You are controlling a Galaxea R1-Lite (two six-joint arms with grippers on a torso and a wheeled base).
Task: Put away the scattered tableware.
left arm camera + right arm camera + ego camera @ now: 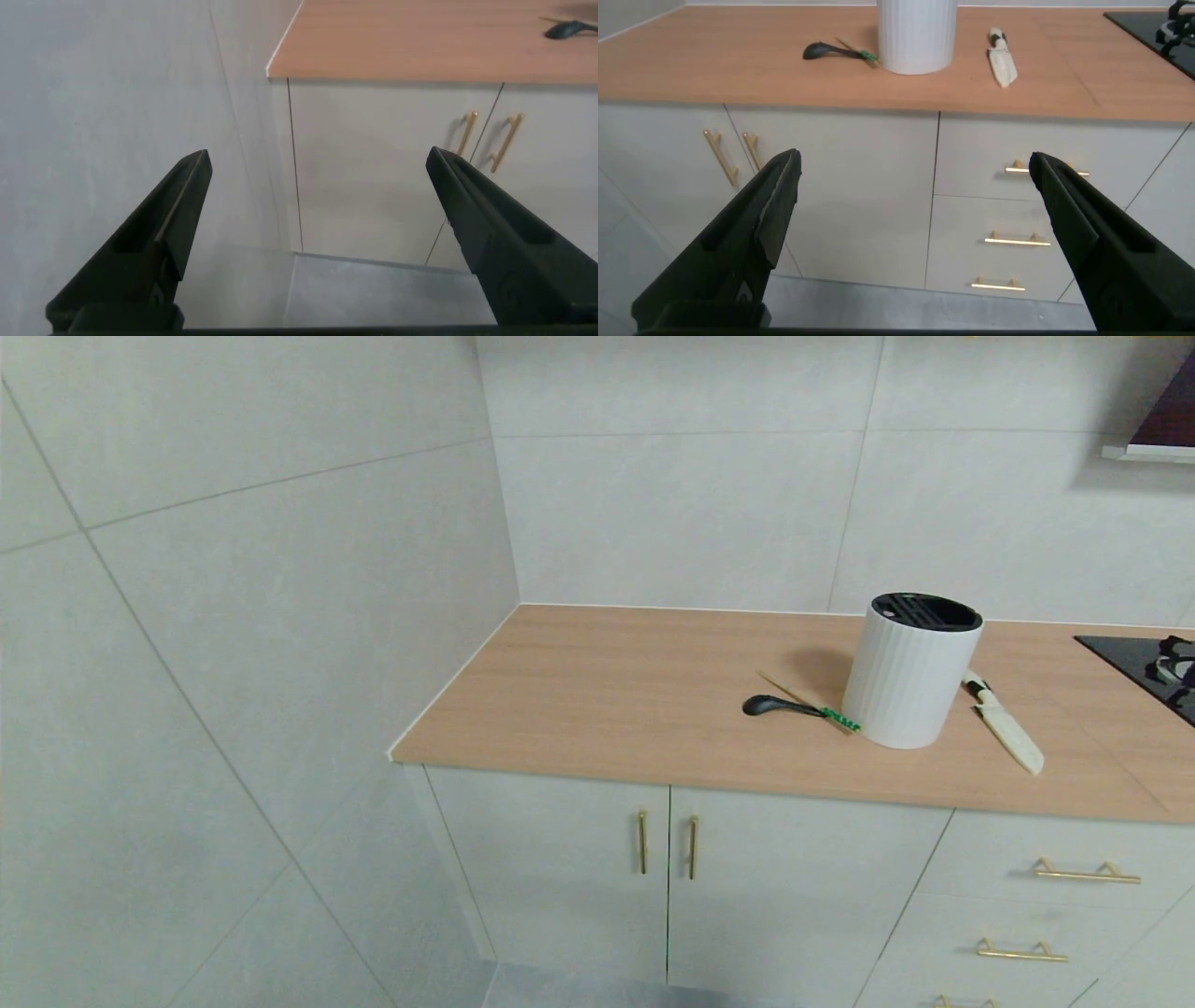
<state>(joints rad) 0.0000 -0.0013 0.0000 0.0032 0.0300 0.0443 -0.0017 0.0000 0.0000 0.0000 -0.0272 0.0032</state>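
Closest in, the left claw (318, 163) is wide open with nothing in it. It is held up, in front of the white cupboard doors (392, 168). The right claw (913, 159) is wide open and empty too, in front of the drawers (1018, 215) with gold handles.

Up on the wooden bench (607, 691) lie the things to put away. The black spoon (780, 707) lies flat, and the green end of its handle points at the white holder (910, 677). A thin wooden stick (789, 691), maybe a chopstick, lies under or just behind the spoon, and I cannot tell which. On the other side of the holder lies a pale knife (1006, 728), flat on the bench, with a dark bit at the end near the holder.

I think the spoon is light and stiff. Its handle is thin and smooth, so it could slip or roll. The best place to pinch it looks like the middle of the handle, away from the stick.

The stick is thinner and lies very flat, so I think it is the hardest to pick up.

The knife looks stiff and light, and maybe sharp. It should be pinched across its narrow sides, near the dark end if that is the handle — I cannot tell for sure.

The holder stands up straight with dark slots on top. It could tip if bumped.

Farther off are the black stove (1153, 663) and the tiled wall (672, 504).
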